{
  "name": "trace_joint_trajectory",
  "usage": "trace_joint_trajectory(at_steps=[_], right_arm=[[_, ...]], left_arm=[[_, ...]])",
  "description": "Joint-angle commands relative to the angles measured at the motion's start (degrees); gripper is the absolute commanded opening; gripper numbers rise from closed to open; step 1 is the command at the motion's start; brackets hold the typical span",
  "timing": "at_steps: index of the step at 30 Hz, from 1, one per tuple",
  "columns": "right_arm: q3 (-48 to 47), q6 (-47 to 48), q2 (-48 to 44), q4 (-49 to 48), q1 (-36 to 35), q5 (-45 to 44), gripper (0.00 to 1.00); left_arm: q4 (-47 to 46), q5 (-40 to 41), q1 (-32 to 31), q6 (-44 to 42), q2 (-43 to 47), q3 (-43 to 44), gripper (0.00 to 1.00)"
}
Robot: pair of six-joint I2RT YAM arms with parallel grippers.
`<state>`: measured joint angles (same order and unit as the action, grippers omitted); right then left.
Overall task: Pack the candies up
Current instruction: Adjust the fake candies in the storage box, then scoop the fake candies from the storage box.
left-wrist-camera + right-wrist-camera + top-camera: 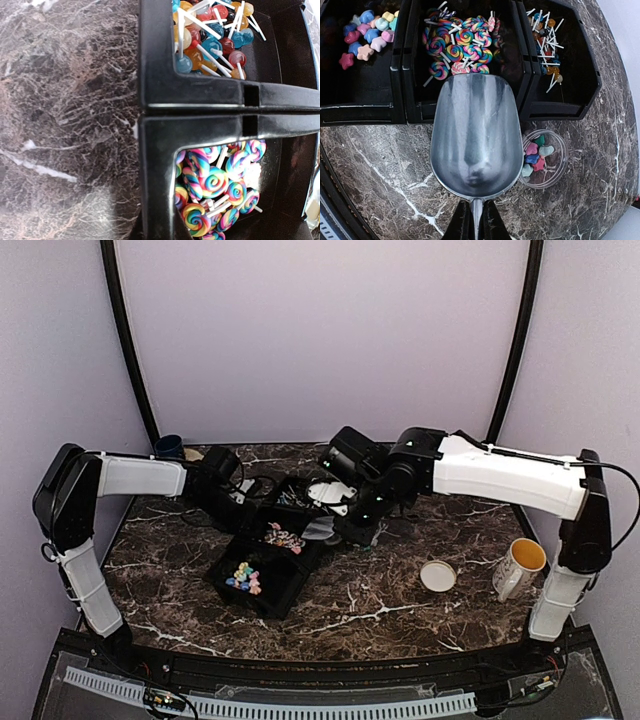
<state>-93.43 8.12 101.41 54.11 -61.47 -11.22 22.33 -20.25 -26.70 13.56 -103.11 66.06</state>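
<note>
Right gripper [476,222]: jaws closed on the handle of the metal scoop [476,135]. The bowl is empty and held over the marble table [380,180]. Just beside the bowl stands a clear cup [558,171] with a few star-shaped candies [535,159]. Beyond is a black tray [365,114]: more stars in one end compartment, swirl lollipops [460,47] in the middle, ball lollipops [546,47] at the other end. Left gripper [232,488]: closed at the tray's far side; contact unclear.

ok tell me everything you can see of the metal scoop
The metal scoop is shiny silver with a deep rounded bowl, empty, narrowing to a thin handle clamped in the right gripper. Its mouth points at the swirl lollipops in the black tray, over its front wall. A clear cup of star candies sits beside it.
</note>
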Motion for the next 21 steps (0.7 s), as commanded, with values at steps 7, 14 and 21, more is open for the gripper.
trace_joint_trajectory(at_steps=[7,14,21], right_arm=[[-12.4,2.4,9.8,7.8,-1.7,-2.4,0.00],[-18.7,3.8,17.1,10.6,-1.9,-1.5,0.00],[-25.4,5.4,23.7,12.7,-2.0,-0.5,0.00]], left_arm=[[-2.1,-0.7,-0.3,-1.4,5.4,3.4,0.00],[-2.4,-0.2,-0.5,-1.9,5.9,3.0,0.00],[-3.9,-1.4,-0.7,-2.1,6.6,2.1,0.00]])
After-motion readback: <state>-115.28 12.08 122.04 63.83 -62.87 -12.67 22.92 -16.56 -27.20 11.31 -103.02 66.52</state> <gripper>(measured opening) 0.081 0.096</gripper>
